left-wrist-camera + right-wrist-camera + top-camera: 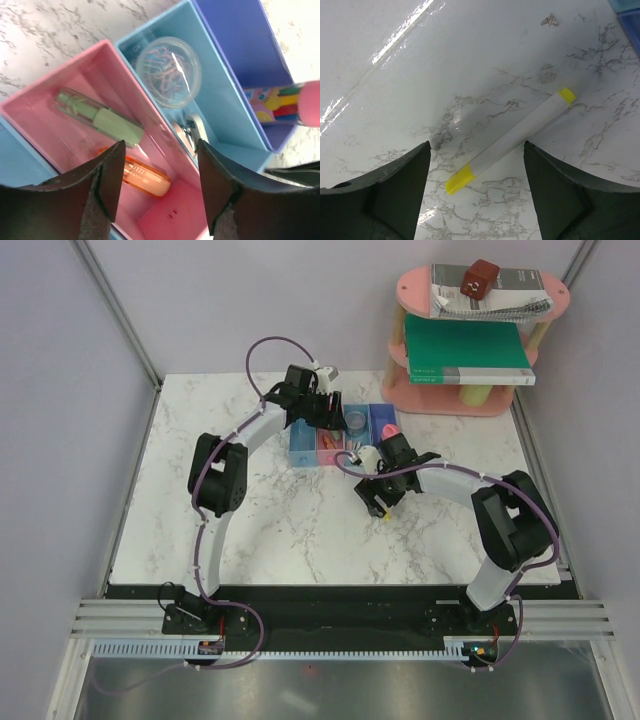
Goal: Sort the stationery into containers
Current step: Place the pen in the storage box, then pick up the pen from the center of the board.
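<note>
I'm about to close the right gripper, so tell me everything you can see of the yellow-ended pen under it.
The pen is a slim stick with a pale grey-white barrel and a yellow tip at each end, plastic by its look. It lies flat on the marble table, diagonally between the open fingers of the right gripper. Neither finger grips it, though one tip sits very close to the barrel.

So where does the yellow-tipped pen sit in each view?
Top external: only a yellow tip of the yellow-tipped pen shows, under the right gripper, right of centre.
Left wrist: not in it.
Right wrist: centre, lying diagonally.
Shared landmark: the row of bins, top-right corner of the right wrist view.
</note>
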You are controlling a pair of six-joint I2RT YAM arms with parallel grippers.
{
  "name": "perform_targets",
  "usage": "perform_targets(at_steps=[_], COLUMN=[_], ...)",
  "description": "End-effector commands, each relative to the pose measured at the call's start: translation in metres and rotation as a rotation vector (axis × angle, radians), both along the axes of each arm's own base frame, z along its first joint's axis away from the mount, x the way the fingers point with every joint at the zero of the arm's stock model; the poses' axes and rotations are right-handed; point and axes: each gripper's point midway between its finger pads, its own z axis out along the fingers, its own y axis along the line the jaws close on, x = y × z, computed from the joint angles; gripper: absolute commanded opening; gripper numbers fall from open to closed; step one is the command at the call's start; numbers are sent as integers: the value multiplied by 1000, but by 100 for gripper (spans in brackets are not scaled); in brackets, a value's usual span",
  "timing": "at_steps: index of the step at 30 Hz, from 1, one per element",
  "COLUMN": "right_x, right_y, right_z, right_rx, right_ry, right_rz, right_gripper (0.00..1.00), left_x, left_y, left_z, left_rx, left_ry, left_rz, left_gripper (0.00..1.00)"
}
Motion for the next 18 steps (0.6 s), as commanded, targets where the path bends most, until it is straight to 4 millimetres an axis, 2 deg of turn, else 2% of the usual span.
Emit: perform_targets(at_steps=[1,3,4,5,6,7,9,10,11,12,13,14,15,16,17,18], right_x=[-14,-13,-13,-13,-13,-14,-15,-15,-15,-14,-14,-16,-16,-15,-15,-14], right_y=[-1,-3,-4,-6,-7,-8,-8,-8,-9,-10,-11,-11,-12,-12,-12,-11], right_z=[-23,-26,-27,-30,-31,-33,-35,-35,-34,-34,-35,-34,-33,-32,-29,-26], right_rx=[-32,-46,-53,-63,-69,-72,-77,-79,-79,-85,-87,-90,-92,-91,-87,-82], right_ry=[89,88,88,93,92,97,104,105,102,99,102,105,102,97,91,82], right_rz=[-16,-20,-22,-29,-31,-30,-35,-35,-39,-45,-47,-44,-46,-45,-45,-46], right_gripper=[79,77,74,71,70,67,60,54,49,33,26,22,18,17,17,17], left_x=[-19,-35,-45,-54,-66,-76,-98,-105,-116,-128,-130,-146,-153,-157,-175,-183], left_y=[9,12,15,19,27,35,56,70,85,99,121,138,152,173,189,200], left_z=[55,71,93,100,102,122,113,126,111,104,97,88,81,72,57,48], left_rx=[-17,-16,-24,-9,14,31,125,174,249,313,412,487,547,640,693,728], left_ry=[-54,-58,-89,-106,-78,-120,-102,-139,-135,-117,-123,-130,-126,-119,-93,-73], left_rz=[-45,-88,-112,-142,-144,-156,-189,-170,-205,-210,-181,-214,-221,-199,-222,-227], left_gripper=[69,80,85,97,100,100,100,100,100,100,100,100,100,100,100,100])
